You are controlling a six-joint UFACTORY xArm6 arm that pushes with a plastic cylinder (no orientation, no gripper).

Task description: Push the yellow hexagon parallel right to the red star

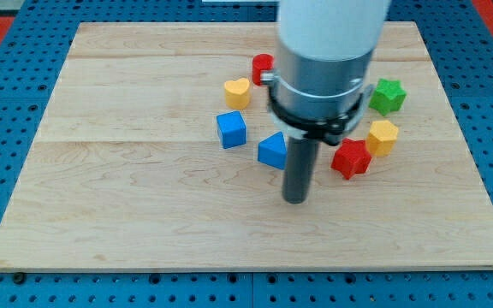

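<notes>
The yellow hexagon point(383, 136) sits on the wooden board at the view's right, touching the upper right of the red star point(350, 158). My tip point(295, 200) rests on the board below and to the left of the red star, just below the blue triangle point(273, 151). The arm's wide body hides the board above the rod.
A blue cube point(231, 129) lies left of the blue triangle. A yellow heart point(237, 91) and a red block point(263, 67) lie above it. A green star point(388, 96) lies above the yellow hexagon. The wooden board point(127, 197) ends close to the right of the hexagon.
</notes>
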